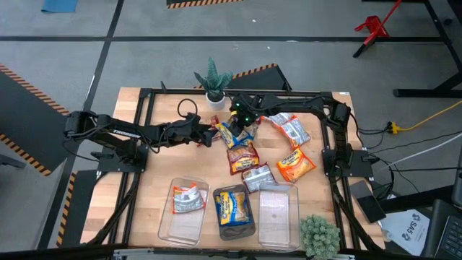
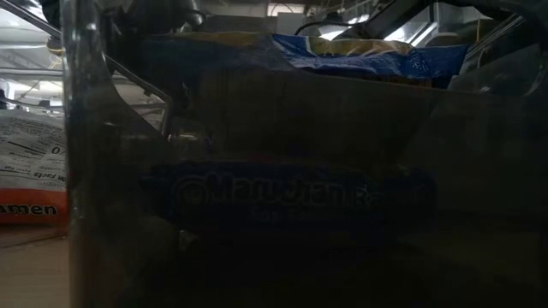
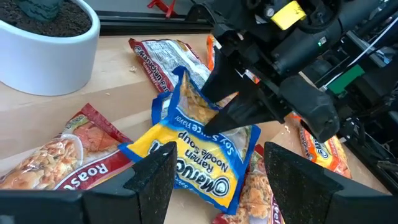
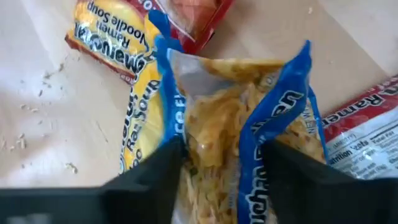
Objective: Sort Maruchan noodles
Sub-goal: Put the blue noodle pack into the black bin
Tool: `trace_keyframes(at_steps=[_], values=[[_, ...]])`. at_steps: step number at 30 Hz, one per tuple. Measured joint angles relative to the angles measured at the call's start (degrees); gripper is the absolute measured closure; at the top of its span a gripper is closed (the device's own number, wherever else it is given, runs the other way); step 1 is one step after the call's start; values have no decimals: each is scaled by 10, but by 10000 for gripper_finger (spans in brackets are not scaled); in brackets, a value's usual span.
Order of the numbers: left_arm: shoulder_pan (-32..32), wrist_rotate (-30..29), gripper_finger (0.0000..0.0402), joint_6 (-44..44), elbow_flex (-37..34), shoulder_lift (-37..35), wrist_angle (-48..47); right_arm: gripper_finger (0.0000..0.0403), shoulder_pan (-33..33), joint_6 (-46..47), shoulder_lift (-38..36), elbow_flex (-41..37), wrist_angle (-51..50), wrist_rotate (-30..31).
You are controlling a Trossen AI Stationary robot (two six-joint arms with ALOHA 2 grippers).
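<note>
The right gripper point(image 4: 221, 168), jaws closing on a blue-and-yellow noodle packet point(image 4: 236, 124), tilts one end off the tabletop point(image 1: 155, 155); the left gripper point(image 3: 214, 177) is spread beside it.

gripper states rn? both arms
Left gripper: open, holding nothing, just short of the blue-and-yellow packet.
Right gripper: fingers either side of that upended packet; firm grip cannot be told.

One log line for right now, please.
right gripper: closing on blue-and-yellow packet mid-pile | left gripper: open, beside it | bins: two of three filled
</note>
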Motion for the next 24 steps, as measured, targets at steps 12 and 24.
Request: trace_keyframes(at_steps=[12, 24], values=[[0, 0, 168, 0, 0, 0, -8, 398, 0, -11, -10, 14, -11, -20], [0, -1, 168, -60, 0, -3, -5, 402, 1, -3, -89, 33, -17, 7]])
